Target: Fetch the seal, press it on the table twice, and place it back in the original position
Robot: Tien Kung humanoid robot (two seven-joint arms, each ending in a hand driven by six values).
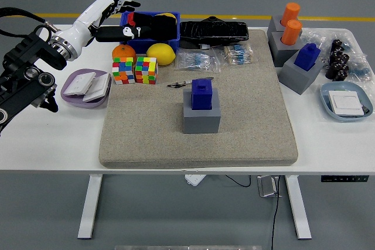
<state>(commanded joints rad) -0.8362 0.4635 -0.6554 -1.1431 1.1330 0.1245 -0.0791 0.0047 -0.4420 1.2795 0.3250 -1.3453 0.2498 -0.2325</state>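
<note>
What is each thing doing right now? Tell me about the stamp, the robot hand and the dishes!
Blue block-shaped seal: upright in grey holder, untouched.
White-and-black left hand: raised, fingers open, empty.
Purple bowl: holds white cards.
Pale blue dish: holds white card.
Blue bin: full.

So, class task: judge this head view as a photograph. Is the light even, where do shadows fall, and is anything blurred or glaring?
Head view: light is even and soft; the blue seal on its grey block throws only a faint shadow on the beige mat; focus looks sharp throughout; the left hand shows no motion blur; no strong glare.
</note>
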